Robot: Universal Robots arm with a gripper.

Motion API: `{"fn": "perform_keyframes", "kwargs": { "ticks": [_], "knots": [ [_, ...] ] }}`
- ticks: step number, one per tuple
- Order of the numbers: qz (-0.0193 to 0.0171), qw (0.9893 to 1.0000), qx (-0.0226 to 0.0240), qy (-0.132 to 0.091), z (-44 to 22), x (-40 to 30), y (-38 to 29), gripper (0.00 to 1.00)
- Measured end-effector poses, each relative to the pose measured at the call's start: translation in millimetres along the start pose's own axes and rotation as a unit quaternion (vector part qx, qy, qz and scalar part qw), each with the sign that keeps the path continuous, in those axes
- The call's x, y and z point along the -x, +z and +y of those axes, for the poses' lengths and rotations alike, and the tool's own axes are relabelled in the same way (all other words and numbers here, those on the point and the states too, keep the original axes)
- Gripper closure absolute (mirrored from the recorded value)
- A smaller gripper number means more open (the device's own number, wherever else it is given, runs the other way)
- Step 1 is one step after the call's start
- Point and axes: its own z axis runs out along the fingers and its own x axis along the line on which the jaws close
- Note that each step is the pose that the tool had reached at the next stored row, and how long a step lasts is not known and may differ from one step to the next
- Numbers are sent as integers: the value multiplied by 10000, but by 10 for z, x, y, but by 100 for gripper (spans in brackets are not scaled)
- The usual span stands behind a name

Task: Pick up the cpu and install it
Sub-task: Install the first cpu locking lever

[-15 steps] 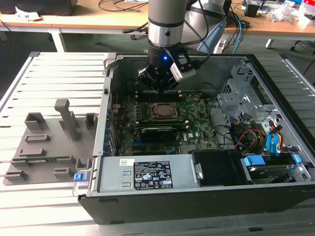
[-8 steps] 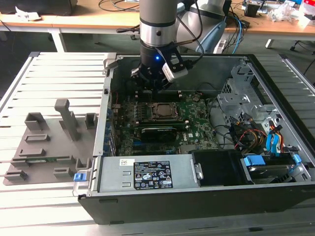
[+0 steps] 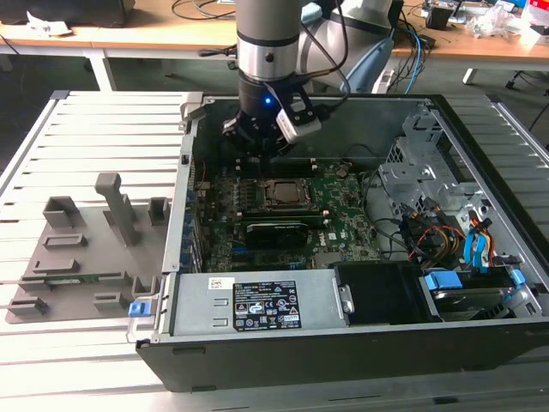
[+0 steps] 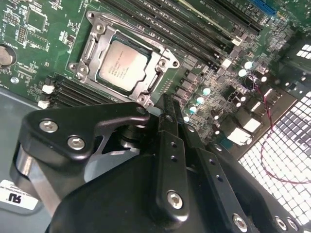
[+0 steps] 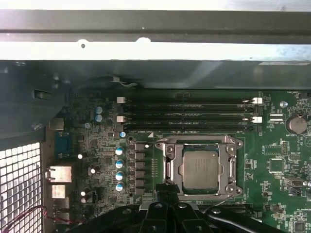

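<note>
The cpu (image 3: 281,194) (image 4: 121,65) (image 5: 199,169) is a silvery-grey square chip lying flat inside the black socket frame (image 5: 167,151) on the green motherboard (image 3: 343,215) in the open computer case. My gripper (image 3: 257,148) (image 4: 165,103) (image 5: 167,188) hangs above the board, beside the socket and toward the exterior view's left and back. It is apart from the chip. The black fingers (image 4: 171,145) are pressed together with nothing between them. The socket's metal latch frame stands around the chip without covering its top.
The case walls (image 3: 184,172) ring the board. A power supply (image 3: 257,305) sits at the front, with a drive cage (image 3: 412,172) and coloured cables (image 3: 446,240) on the exterior view's right. Memory slots (image 5: 184,114) run beside the socket. A grey fixture with blocks (image 3: 86,249) lies outside the case.
</note>
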Motion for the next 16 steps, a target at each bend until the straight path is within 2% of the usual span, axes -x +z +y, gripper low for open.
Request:
{"fn": "perform_keyframes", "kwargs": {
  "ticks": [5,8,11,13,14,16],
  "knots": [
    [0,10000,0,0,12,-58,0,89],
    [0,10000,0,0,45,-106,0,89],
    [0,10000,1,0,127,-152,-1,89],
    [0,10000,0,0,186,-242,-2,89],
    [0,10000,1,-1,235,-264,-3,89],
    [0,10000,3,-6,309,-265,-4,89]
  ]
}}
